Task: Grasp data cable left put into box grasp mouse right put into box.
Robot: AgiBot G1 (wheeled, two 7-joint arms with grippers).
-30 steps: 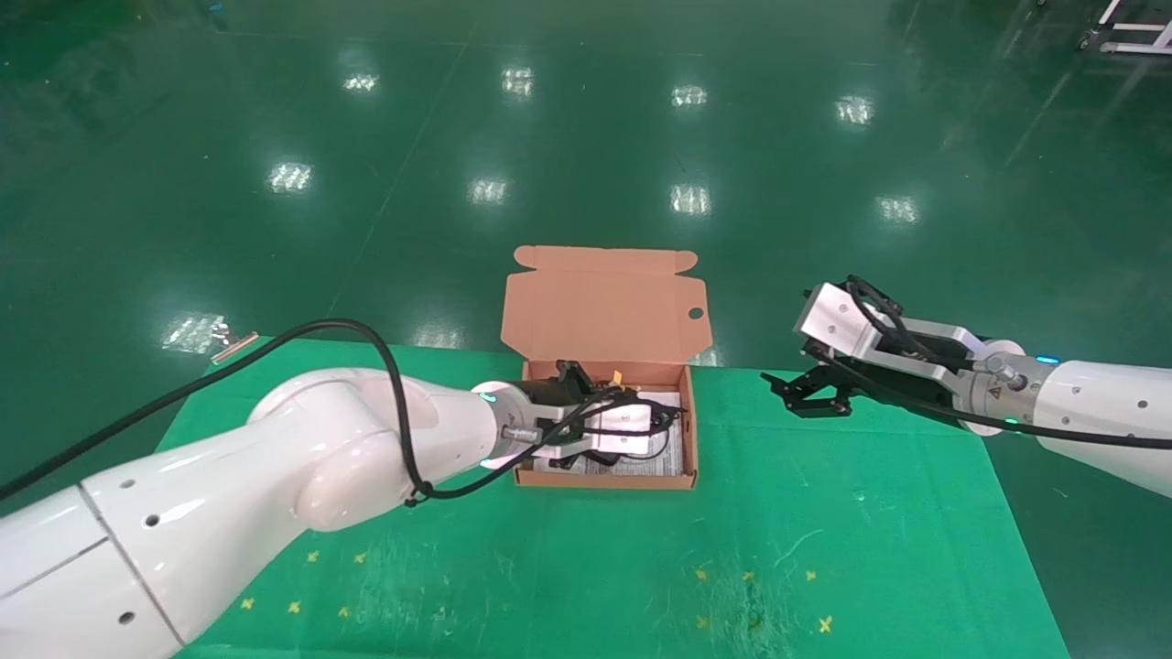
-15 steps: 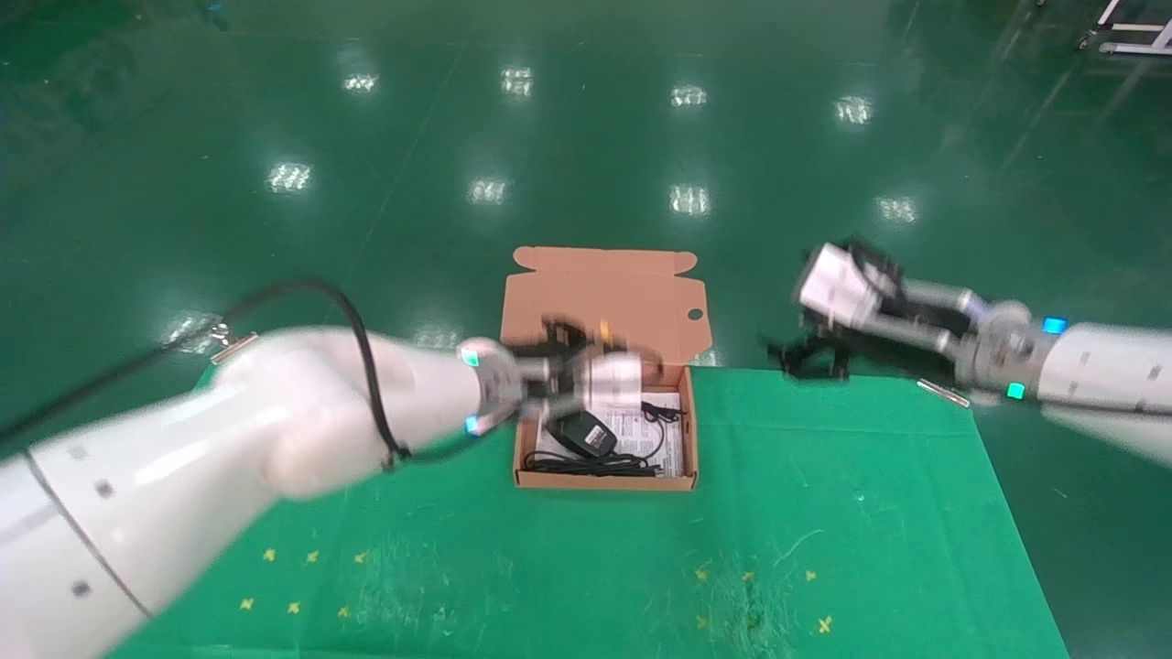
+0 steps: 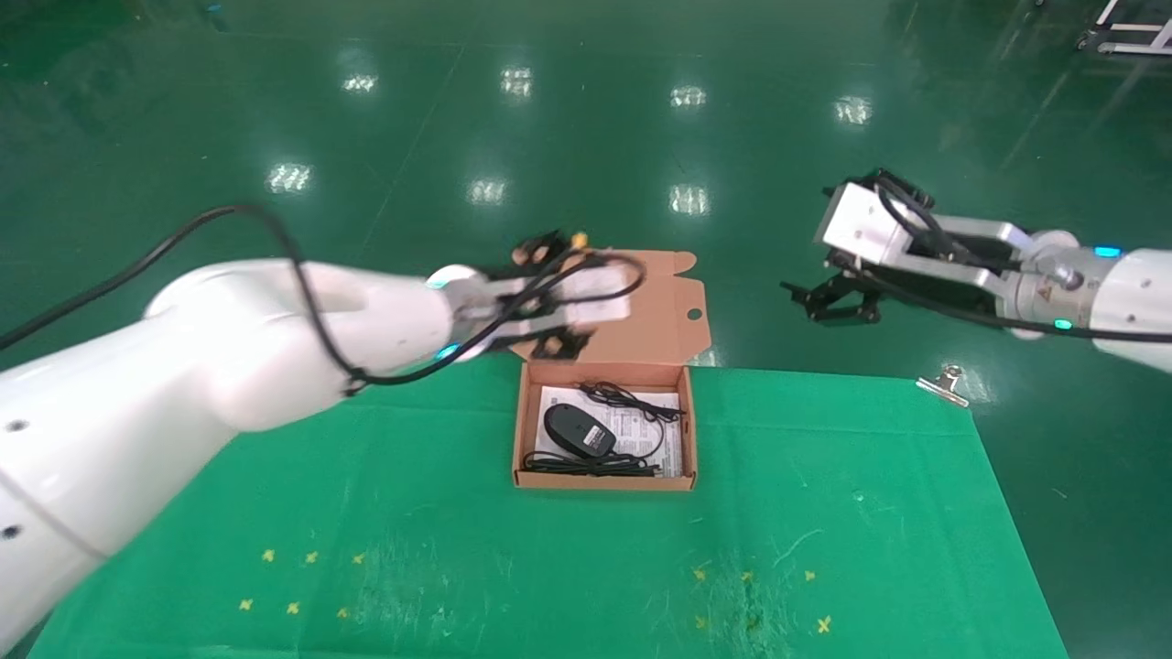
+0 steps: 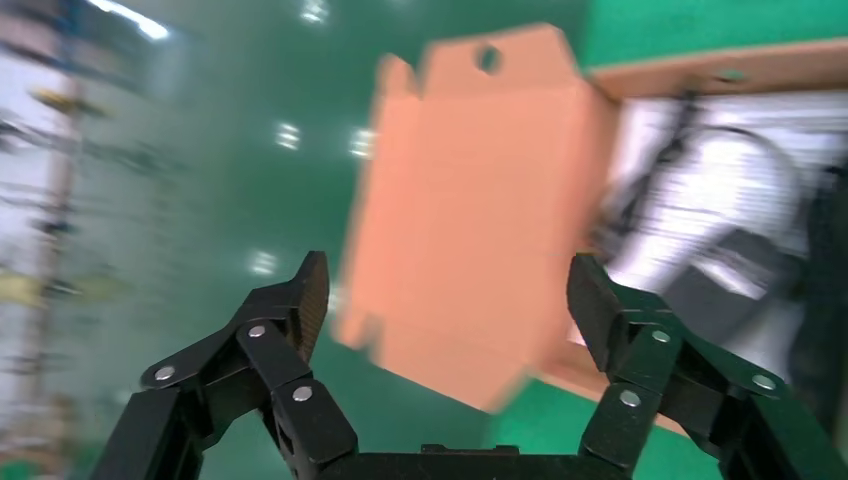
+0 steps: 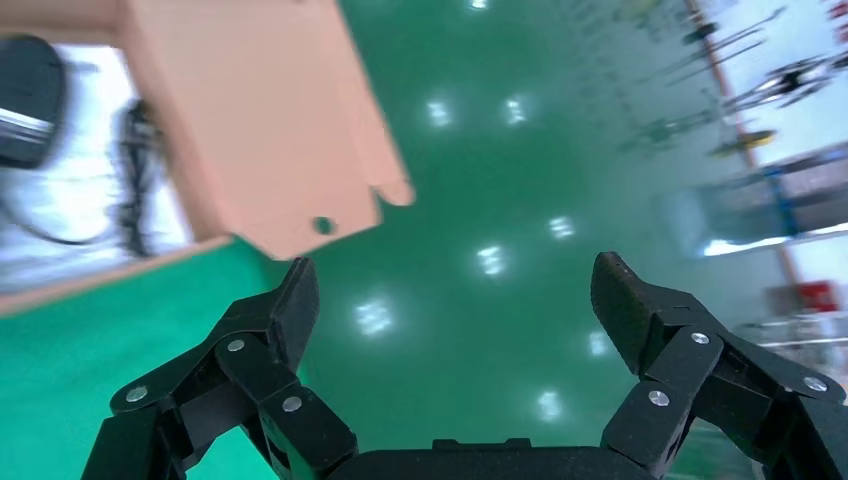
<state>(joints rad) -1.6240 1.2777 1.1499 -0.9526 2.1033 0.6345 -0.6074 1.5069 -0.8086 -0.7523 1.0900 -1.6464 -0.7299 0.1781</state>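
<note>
The table (image 3: 824,549), covered in green cloth, carries one box (image 3: 524,430), open, its flap lid standing up at the far side. Both arms hang over the far edge of the table, clear of the box. The left gripper (image 3: 558,343) is nearer, just above and behind the box's left rear corner, in front of the lid. The right gripper (image 3: 829,300) is well off to the box's right, past the table's edge.

Both task items already lie inside the box on one white printed sheet (image 3: 641,430). The one mouse (image 3: 577,430) sits left of centre, its long axis slanting from rear left to front right. The one data cable (image 3: 591,465) lies as a narrow bundle along the front wall, its long axis running left to right. A thin black cord (image 3: 641,403) loops toward the rear right corner.

In the wrist views each gripper's fingers (image 4: 300,300) (image 5: 290,300) are spread wide with nothing between them. Packing looks finished; any next move would probably concern the lid, which lies just beyond the left gripper.

One metal clip (image 3: 943,383) rests at the table's far right corner.
</note>
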